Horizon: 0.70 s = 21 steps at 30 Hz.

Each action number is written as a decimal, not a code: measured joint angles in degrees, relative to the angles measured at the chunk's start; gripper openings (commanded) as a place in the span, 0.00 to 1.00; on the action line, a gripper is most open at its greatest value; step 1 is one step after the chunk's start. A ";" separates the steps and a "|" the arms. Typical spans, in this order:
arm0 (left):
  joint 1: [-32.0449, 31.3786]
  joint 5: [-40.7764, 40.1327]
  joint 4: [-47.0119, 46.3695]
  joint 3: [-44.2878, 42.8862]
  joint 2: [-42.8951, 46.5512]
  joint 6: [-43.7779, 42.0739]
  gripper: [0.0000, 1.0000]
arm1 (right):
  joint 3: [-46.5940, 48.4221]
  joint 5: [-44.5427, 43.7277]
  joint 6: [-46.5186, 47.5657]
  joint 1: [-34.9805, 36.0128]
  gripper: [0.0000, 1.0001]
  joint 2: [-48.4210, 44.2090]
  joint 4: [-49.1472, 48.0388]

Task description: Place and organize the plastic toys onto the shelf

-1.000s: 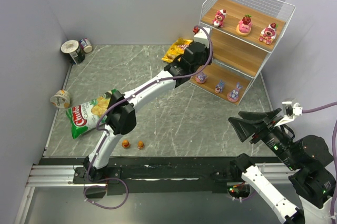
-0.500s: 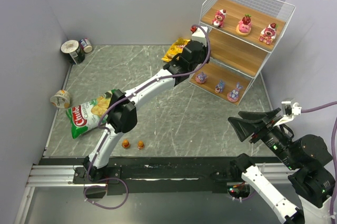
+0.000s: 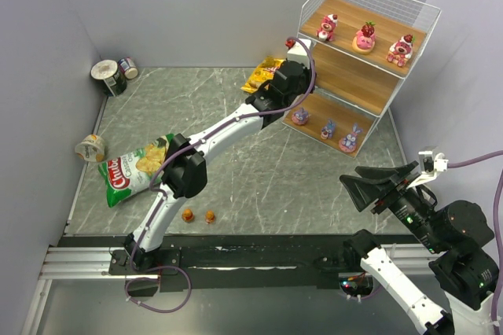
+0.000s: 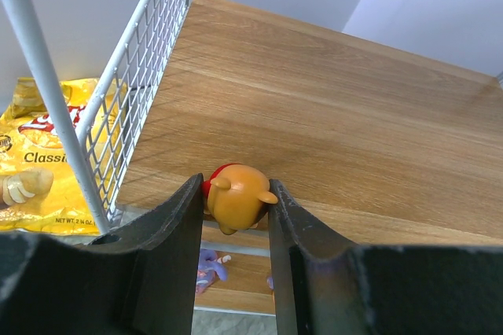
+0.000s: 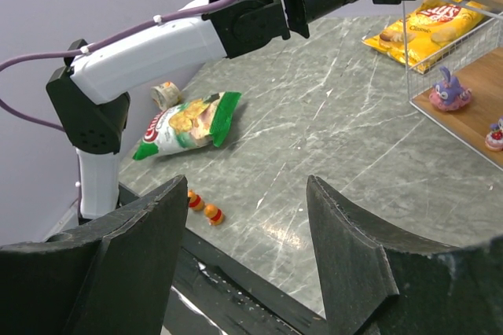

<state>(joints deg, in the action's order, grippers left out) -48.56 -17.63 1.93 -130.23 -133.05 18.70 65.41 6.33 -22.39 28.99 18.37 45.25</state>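
Left elbow [image 3: 185,174] shifted slightly, left gripper [image 4: 235,195] pinching orange toy [image 4: 238,204] at shelf [image 4: 330,115] front edge, right gripper [image 5: 245,187] spread.

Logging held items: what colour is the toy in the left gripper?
The toy is orange with a red patch; the left wrist view shows it best.

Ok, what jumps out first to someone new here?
The left gripper, stretched to the shelf, pinches an orange toy at the front edge of its middle board. Three pink-and-red toys line the top board and three purple ones the bottom. Two more orange toys lie on the table near the left arm's base.
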 measured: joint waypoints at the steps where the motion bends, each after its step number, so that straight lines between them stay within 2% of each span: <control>1: 0.00 0.00 0.00 0.00 0.00 0.00 0.29 | 0.00 -0.02 0.00 0.00 0.69 0.00 0.00; 6: 0.00 -0.22 0.26 -0.11 0.00 0.00 0.25 | -0.17 -0.33 0.00 0.02 0.69 -0.13 0.00; 21: 0.00 -0.81 1.20 0.17 0.28 0.48 0.25 | -1.81 -0.31 -0.07 0.00 0.69 -0.28 -0.11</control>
<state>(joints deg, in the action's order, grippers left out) -48.56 -18.44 3.14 -130.06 -132.77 19.18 63.59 6.02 -22.46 28.99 18.09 45.15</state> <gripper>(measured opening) 0.388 0.692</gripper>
